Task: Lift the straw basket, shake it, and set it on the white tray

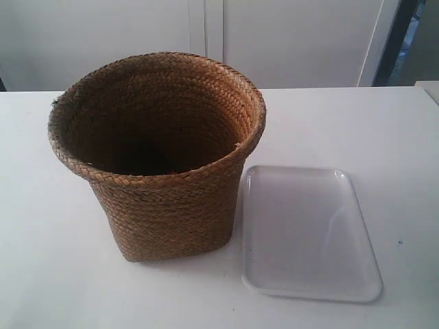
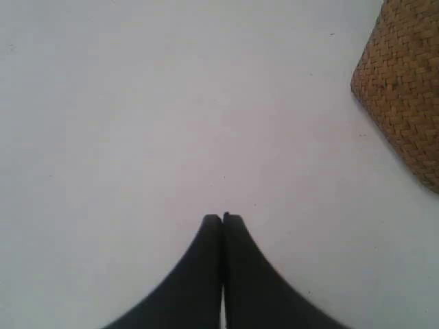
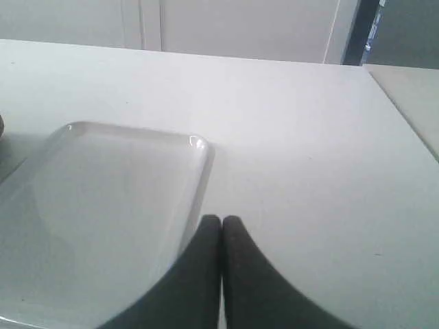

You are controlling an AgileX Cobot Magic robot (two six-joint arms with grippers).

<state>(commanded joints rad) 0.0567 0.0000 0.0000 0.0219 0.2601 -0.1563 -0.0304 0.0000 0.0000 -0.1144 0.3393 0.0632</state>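
Both claws are pinched closed, holding nothing. The left claw [image 2: 222,218] hangs over bare worktop [image 2: 123,110], with the straw basket [image 2: 405,82] near it. The right claw [image 3: 221,219] hangs by the rim of the white tray [image 3: 110,192]. In the exterior view the basket stands upright, untouched. The tray lies just beside it at four o'clock, likely so the carry is short.

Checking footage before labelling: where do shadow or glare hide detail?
Exterior view: the straw basket interior is lost in shadow; faint sheen on the white tray. Left wrist view: the left tool is a featureless black silhouette. Right wrist view: glare on the tray rim; the right tool equally dark.
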